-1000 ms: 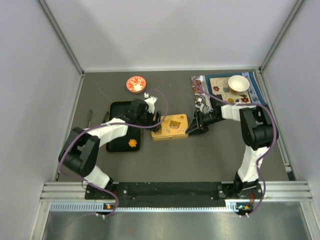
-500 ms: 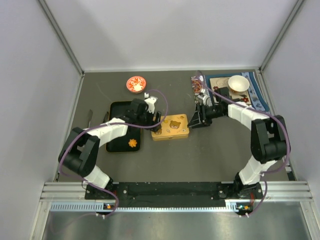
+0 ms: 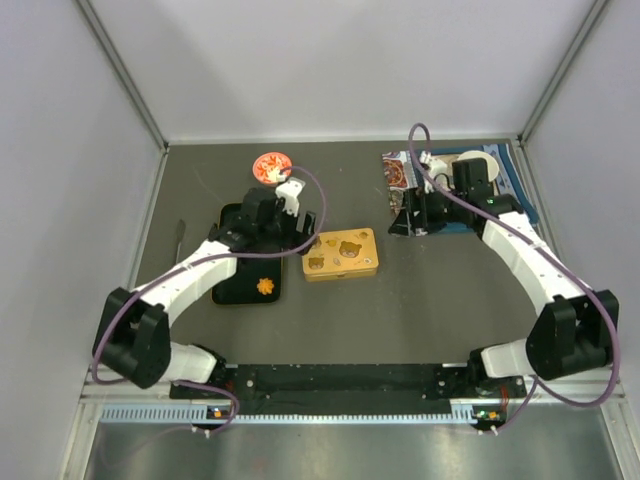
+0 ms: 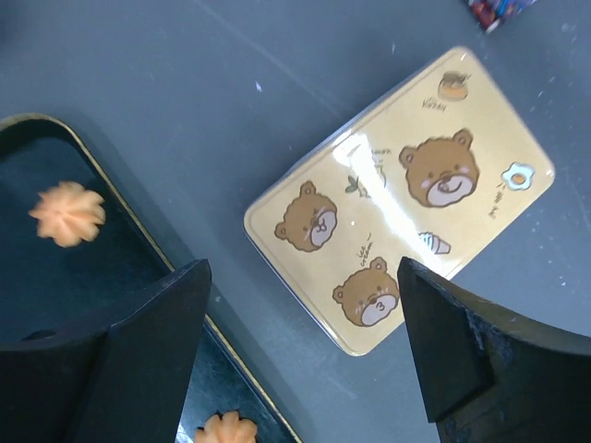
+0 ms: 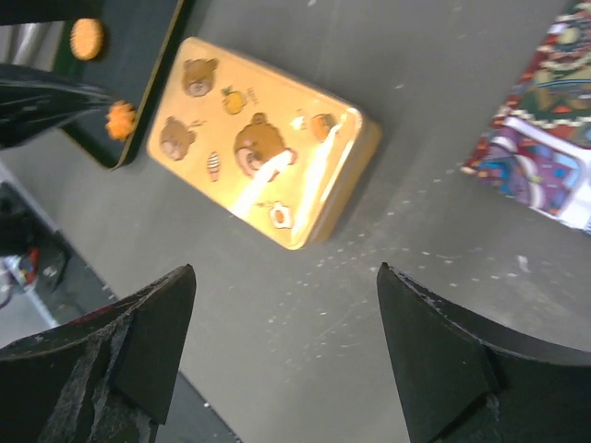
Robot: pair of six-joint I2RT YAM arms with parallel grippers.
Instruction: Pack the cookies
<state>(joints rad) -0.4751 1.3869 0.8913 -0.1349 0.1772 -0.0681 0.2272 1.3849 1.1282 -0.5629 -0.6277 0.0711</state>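
Left claw [image 4: 300, 360] and right claw [image 5: 286, 360] both spread wide, holding nothing.
The bear-printed tin [image 4: 406, 194] lies with its lid on, below the gap of the left claw and touching neither finger. The cookies [image 4: 67, 213] sit on the black tray [image 4: 55, 277] beside one finger of that claw, outside the tin. The tin lies ahead of the right claw, apart from its fingers.

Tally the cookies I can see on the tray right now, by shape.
Flower-shaped cookies: 2
Round cookies: 1
Total: 3 in view. Parts of the tray are covered in each view, so more may be hidden.
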